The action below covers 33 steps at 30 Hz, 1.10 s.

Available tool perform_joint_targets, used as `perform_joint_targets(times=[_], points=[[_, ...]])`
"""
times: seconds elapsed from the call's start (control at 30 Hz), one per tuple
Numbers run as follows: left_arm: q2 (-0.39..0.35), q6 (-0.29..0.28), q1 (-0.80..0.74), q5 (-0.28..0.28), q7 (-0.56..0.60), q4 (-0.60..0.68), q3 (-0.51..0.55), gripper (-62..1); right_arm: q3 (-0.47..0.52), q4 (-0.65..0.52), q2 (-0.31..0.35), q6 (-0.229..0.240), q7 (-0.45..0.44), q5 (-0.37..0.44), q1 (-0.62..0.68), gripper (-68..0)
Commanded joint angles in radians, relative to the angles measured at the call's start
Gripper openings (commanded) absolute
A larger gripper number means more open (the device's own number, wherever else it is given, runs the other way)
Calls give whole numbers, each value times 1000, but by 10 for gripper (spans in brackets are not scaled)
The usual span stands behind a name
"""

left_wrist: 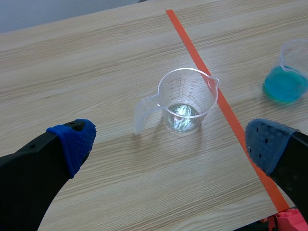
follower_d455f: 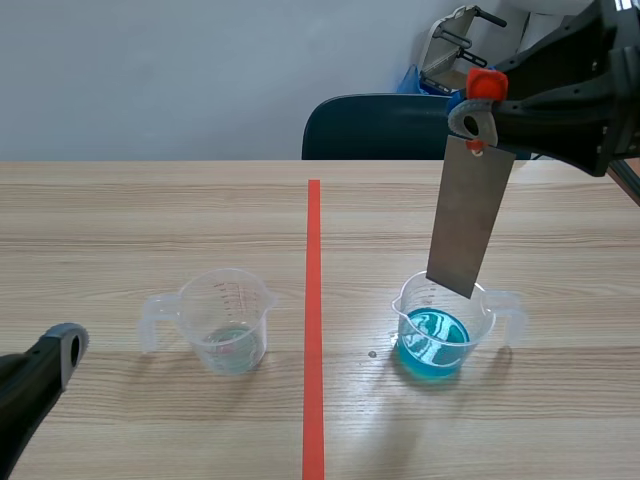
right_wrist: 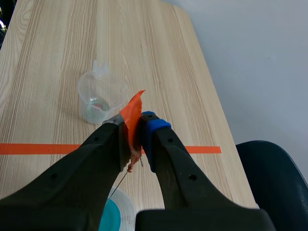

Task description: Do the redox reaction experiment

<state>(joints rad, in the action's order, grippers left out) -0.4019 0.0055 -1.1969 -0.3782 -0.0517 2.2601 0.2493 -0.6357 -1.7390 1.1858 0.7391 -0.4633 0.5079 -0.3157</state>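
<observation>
Grey and flat, the metal strip [follower_d455f: 468,215] hangs upright from the raised right gripper [right_wrist: 134,126], whose fingers are pinched tight on the orange-red tab [right_wrist: 131,113] at its top end. Its lower edge sits at the rim of the beaker of blue liquid [follower_d455f: 435,338], right of the tape line [follower_d455f: 313,320]; whether it dips inside, I can't quite tell. The left gripper [left_wrist: 169,142] is low over the table [follower_d455f: 130,220], fingers spread wide, with the clear beaker [left_wrist: 186,98] just ahead.
</observation>
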Motion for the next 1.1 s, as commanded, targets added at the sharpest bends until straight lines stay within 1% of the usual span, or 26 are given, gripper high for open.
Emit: perform_joint_targets(times=[0.0,0.87,1.07], points=[[2,-1,0,1,14,7,-2,14,19,-12,5,6,-15,11,-16,-669],[2,-1,0,1,13,7,-2,14,19,-12,5,6,-14,11,-16,-668],[2,-1,0,1,10,7,-2,14,19,-12,-1,6,-11,-15,-16,-668]])
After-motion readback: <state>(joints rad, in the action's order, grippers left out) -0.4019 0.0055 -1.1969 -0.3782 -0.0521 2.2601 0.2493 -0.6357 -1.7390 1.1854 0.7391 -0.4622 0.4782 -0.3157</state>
